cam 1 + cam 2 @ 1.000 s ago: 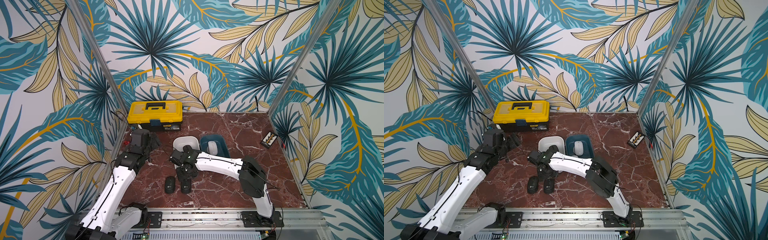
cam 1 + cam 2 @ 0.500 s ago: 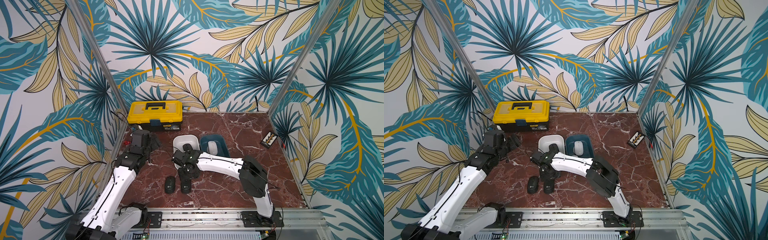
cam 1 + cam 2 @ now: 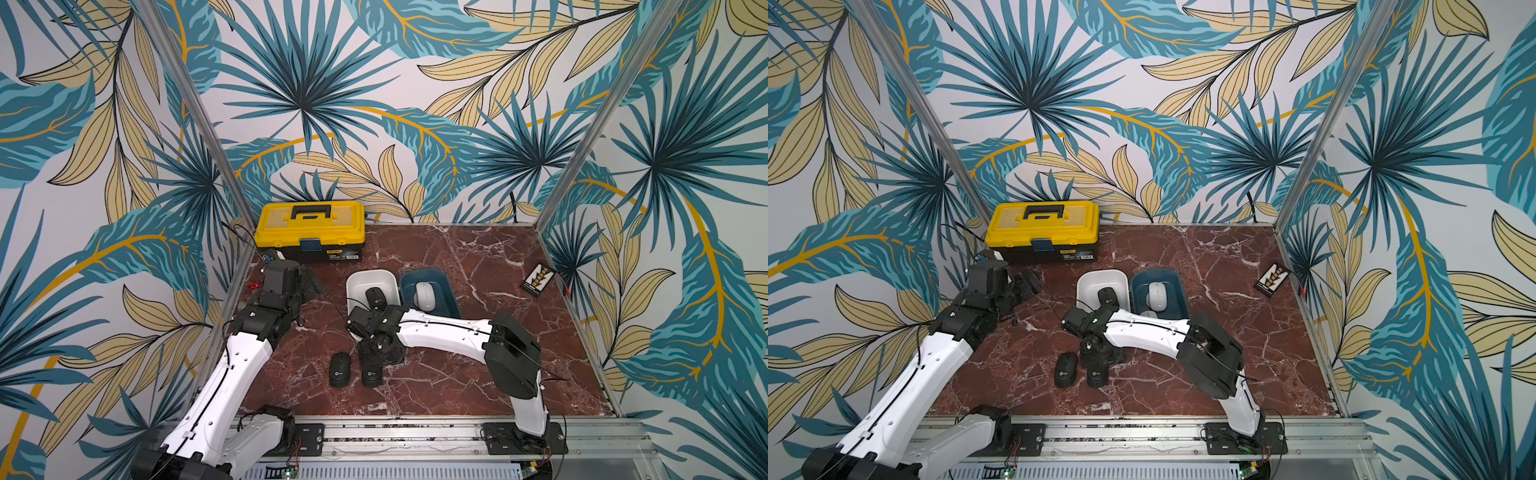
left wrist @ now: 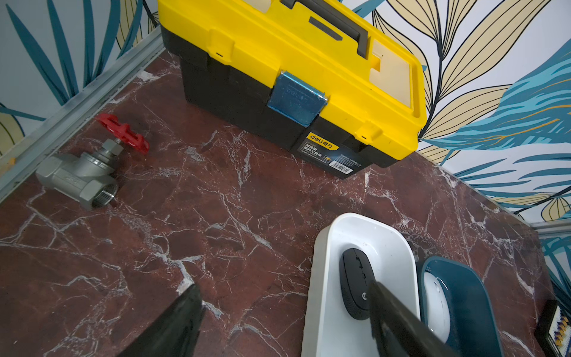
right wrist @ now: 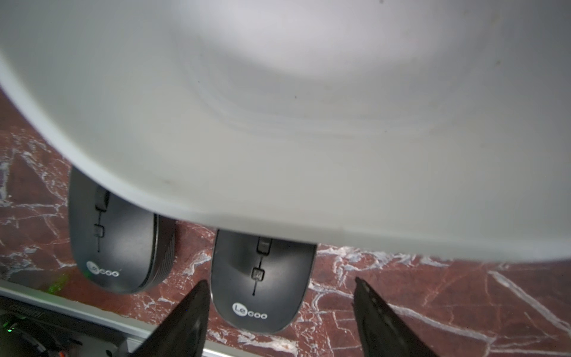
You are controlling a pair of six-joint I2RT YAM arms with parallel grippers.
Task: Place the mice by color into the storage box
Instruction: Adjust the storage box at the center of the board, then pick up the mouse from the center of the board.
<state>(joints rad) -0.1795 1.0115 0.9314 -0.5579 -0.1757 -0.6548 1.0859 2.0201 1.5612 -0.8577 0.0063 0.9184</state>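
Note:
The white bin holds one black mouse, which the left wrist view also shows. The teal bin beside it holds a white mouse; a second pale mouse peeks out beside the right arm. Two black mice lie on the table near the front, one to the left of the other. My right gripper points down, open, straddling the right-hand one. My left gripper hovers open and empty, left of the white bin.
A yellow-and-black toolbox stands at the back left. A metal valve with a red handle lies by the left wall. A small black card sits at the right edge. The white bin's wall looms blurred close to the right wrist.
The right wrist has shifted slightly toward the front, over the right-hand black mouse. The left arm and all the mice stay where they were.

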